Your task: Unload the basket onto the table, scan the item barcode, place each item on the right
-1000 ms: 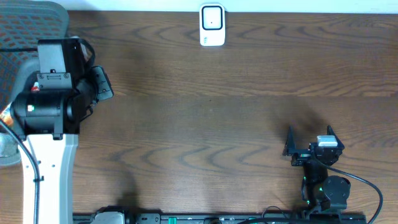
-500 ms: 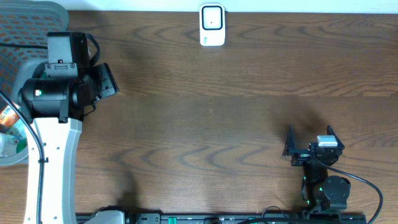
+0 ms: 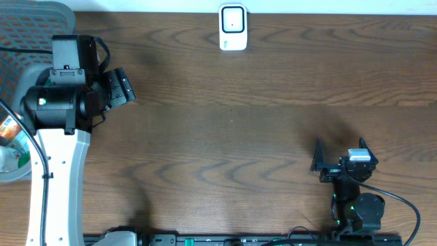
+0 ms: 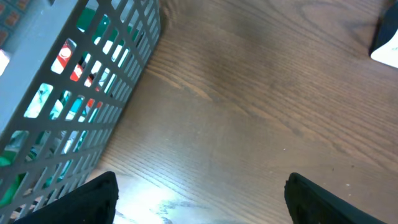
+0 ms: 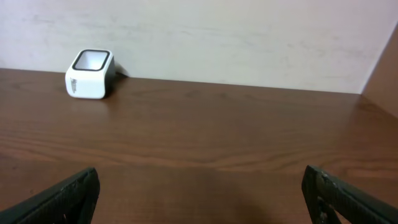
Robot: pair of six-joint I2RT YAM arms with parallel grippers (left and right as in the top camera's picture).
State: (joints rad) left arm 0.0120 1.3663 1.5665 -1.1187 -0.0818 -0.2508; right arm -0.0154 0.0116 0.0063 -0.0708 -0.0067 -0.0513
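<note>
Quick heads up on where you're at. Your left gripper point(image 4: 199, 186) is spread wide w/ nothing between the fingers, just bare tabletop point(image 3: 225, 137) under it. It's hanging right beside the grey mesh basket point(image 4: 93, 93) at the left end, so the wrist cam looks along the basket's wall. Makes sense imo: that's where the stock lives, and wide fingers are what you want near that lattice, whether you're reaching in or clearing it.

The items point(image 4: 68, 62) are all inside the basket afaict. You can see red/white and teal packaging through the holes. Which one you're meant to scan, or which way its barcode faces, can't tell from here. No item is out near the scanner.

The scanner point(image 3: 233, 27) sits at the far edge, roughly centre, w/ its dark-rimmed window angled upward, well apart from both arms. Prob put there so either arm can present a label to it.

Right gripper point(image 5: 200, 177) is also wide open and empty, low near the front edge on the right, pointed toward the far edge. Looks parked out of the way tbh.

My read: nothing in hand, so the scan itself isn't under way, and a pick from the basket has to come first. Watch the basket rim w/ those fingers when you go in.
</note>
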